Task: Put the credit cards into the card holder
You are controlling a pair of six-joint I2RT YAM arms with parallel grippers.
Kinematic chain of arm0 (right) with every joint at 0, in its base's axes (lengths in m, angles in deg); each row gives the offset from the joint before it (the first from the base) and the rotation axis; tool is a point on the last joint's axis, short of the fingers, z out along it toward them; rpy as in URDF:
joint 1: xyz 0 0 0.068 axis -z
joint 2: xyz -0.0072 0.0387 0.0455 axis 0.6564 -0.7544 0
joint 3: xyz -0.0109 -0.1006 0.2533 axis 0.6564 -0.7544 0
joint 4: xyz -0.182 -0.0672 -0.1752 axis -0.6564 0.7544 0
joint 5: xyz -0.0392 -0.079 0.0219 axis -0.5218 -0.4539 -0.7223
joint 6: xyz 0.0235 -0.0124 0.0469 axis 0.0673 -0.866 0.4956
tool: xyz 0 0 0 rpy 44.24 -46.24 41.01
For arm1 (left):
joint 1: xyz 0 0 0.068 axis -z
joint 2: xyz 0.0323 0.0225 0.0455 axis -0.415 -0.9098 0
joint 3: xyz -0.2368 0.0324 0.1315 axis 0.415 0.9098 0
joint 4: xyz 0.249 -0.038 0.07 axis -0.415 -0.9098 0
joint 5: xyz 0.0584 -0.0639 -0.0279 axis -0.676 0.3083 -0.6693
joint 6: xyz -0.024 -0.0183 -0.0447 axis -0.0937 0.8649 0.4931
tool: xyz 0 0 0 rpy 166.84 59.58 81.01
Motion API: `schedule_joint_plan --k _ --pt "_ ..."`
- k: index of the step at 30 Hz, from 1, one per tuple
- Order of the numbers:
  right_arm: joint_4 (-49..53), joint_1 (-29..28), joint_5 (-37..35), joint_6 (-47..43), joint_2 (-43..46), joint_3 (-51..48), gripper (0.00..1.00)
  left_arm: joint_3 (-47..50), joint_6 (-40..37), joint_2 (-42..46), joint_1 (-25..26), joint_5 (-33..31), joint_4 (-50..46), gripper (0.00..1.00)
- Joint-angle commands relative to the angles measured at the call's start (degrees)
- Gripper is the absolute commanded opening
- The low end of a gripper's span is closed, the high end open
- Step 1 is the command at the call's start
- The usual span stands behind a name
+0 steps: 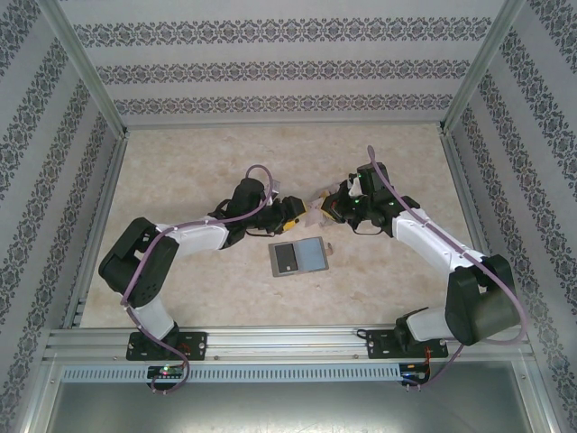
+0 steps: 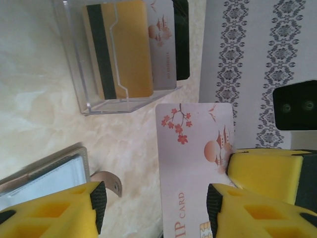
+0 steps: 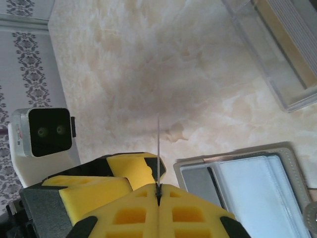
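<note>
A pale pink credit card (image 2: 195, 148) printed with blossoms and "VIP CARD" hangs above the table. My right gripper (image 3: 158, 191) is shut on its edge, and the card (image 3: 158, 139) shows edge-on in that wrist view. My left gripper (image 2: 156, 206) is open facing the flat side of the same card, which is just beyond its fingertips, not between its pads. The two grippers (image 1: 290, 215) (image 1: 332, 209) meet over the card (image 1: 314, 214). The grey card holder (image 1: 299, 258) lies open on the table just in front of them. Other cards, gold (image 2: 124, 49) and white, stand in a clear box.
The clear plastic box (image 2: 81, 64) stands on the marble-patterned table just beyond the grippers, also seen as a box (image 3: 277, 54) at the upper right of the right wrist view. The holder's strap (image 2: 106, 181) curls up beside the holder (image 2: 44, 173). Patterned walls enclose the table.
</note>
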Motion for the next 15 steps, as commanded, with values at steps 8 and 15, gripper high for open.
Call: schedule_joint_plan --k 8,15 --pt "-3.7 0.67 3.64 1.74 -0.54 -1.07 0.0 -0.46 2.65 0.48 -0.61 1.49 6.0 0.37" --pt "-3.77 1.11 5.44 -0.02 -2.24 -1.08 0.01 -0.49 2.71 0.73 -0.71 1.7 6.35 0.19"
